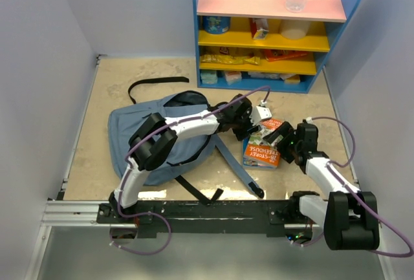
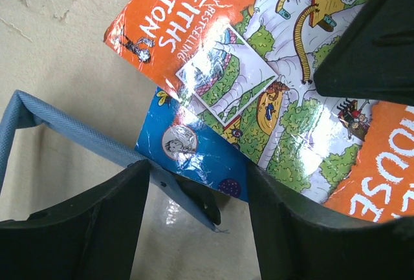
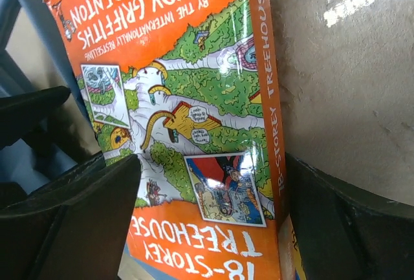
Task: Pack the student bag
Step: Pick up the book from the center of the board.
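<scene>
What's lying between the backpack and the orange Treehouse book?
A grey-blue shoulder strap of the backpack, lying on the table; the top view shows it.

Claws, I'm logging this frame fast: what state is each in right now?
Left claw: open, holding nothing, over a corner of the blue book.
Right claw: open, fingers either side of the orange book.

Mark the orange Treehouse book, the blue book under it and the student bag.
orange Treehouse book (image 3: 194, 115): right wrist view, middle of front cover.
blue book (image 2: 194, 157): left wrist view, exposed corner.
student bag (image 1: 124, 131): top external view, grey-blue fabric near its left side.
</scene>
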Controlling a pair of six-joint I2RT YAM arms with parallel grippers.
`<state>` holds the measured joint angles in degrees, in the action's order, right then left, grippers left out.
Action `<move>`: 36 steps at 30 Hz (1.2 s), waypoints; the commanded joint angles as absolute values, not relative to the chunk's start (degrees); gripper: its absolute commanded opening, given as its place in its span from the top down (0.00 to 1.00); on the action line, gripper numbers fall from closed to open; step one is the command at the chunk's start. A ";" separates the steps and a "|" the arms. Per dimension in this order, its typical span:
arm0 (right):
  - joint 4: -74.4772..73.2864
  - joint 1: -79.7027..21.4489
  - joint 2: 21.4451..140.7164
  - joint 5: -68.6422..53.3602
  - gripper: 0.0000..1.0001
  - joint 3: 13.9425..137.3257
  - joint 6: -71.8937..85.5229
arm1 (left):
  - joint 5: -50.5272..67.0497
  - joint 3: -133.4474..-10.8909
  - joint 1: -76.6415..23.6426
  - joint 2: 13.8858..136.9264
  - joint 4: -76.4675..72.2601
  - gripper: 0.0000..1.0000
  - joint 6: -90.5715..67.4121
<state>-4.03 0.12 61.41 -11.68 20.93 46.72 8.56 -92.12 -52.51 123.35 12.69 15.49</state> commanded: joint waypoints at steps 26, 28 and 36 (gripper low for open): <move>-16.52 1.58 39.38 -13.88 0.27 26.71 50.98 | 22.15 -96.41 -59.94 123.31 14.68 0.36 12.74; -17.75 1.58 38.33 -13.97 0.31 27.94 51.15 | 22.15 -96.68 -60.12 123.92 14.68 0.36 12.83; -13.38 1.67 39.28 -18.00 0.42 25.41 53.60 | 22.24 -96.24 -60.03 123.23 13.97 0.36 11.78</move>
<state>-20.16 2.07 37.91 -11.64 27.03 49.56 14.06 -95.02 -56.36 125.82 15.27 14.02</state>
